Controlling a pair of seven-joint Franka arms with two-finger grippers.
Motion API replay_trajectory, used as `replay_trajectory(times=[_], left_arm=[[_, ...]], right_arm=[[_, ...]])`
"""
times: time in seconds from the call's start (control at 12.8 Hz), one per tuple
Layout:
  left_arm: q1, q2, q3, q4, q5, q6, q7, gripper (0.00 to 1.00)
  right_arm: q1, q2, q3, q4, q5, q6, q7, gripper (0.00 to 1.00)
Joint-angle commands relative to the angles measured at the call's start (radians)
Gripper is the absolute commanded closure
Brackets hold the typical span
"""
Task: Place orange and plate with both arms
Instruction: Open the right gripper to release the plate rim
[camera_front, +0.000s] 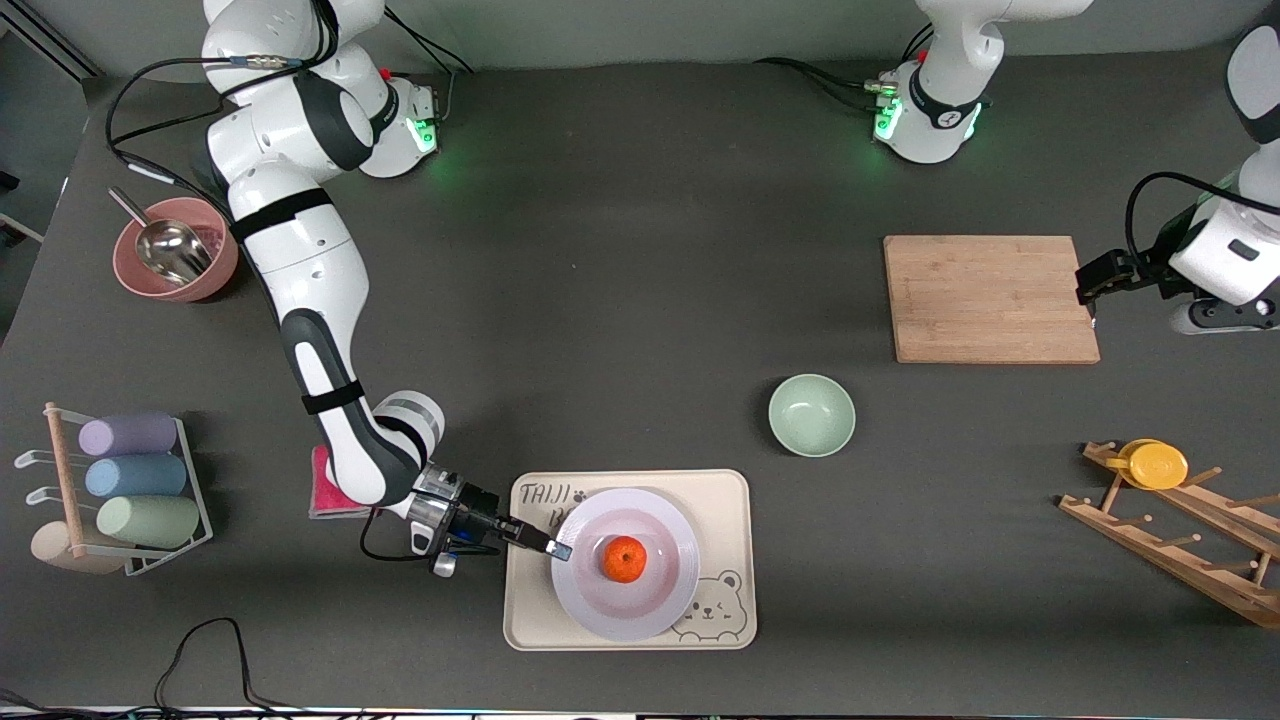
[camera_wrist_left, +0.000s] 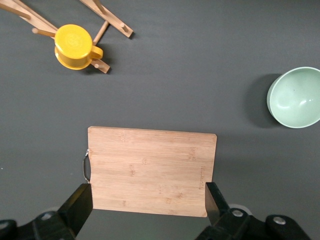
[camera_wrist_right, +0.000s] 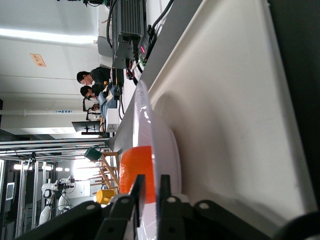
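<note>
The orange (camera_front: 624, 558) sits at the centre of the plate (camera_front: 660, 598), which rests on the cream tray (camera_front: 725, 500) near the front camera. Your right gripper (camera_front: 557, 548) straddles the plate's rim at the edge toward the right arm's end, fingers narrow, one above and one below the rim; a firm pinch cannot be confirmed. Your left gripper (camera_wrist_left: 148, 202) waits, fingers wide, over the cutting board (camera_front: 990, 298), well apart.

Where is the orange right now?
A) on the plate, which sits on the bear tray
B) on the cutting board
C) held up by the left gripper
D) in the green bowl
A: the orange rests in the middle of the plate, which lies on the tray.
</note>
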Motion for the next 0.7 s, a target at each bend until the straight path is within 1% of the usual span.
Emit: replay_trajectory(times=[0.0, 0.16, 0.31, 0.39, 0.55, 0.62], left_arm=[[0.018, -0.034, 0.0, -0.034, -0.01, 0.03, 0.005, 0.0], [0.016, -0.034, 0.0, -0.035, -0.01, 0.03, 0.005, 0.0], [0.018, -0.035, 0.0, -0.035, -0.01, 0.027, 0.005, 0.0], [0.018, -0.035, 0.0, -0.035, -0.012, 0.028, 0.005, 0.0], [0.018, -0.035, 0.0, -0.035, -0.01, 0.028, 0.005, 0.0], [0.021, -0.035, 0.0, -0.035, -0.01, 0.025, 0.006, 0.0]], right_arm=[[0.005, 0.023, -0.009, 0.007, -0.022, 0.003, 0.007, 0.55], [0.002, 0.009, -0.015, -0.009, -0.023, 0.003, 0.003, 0.52], [0.005, -0.023, -0.047, -0.058, -0.031, 0.0, 0.003, 0.5], [0.005, -0.046, -0.058, -0.084, -0.053, 0.0, 0.006, 0.48], [-0.003, -0.072, -0.07, -0.113, -0.107, -0.002, 0.017, 0.48], [-0.003, -0.09, -0.072, -0.131, -0.113, -0.002, 0.02, 0.48]])
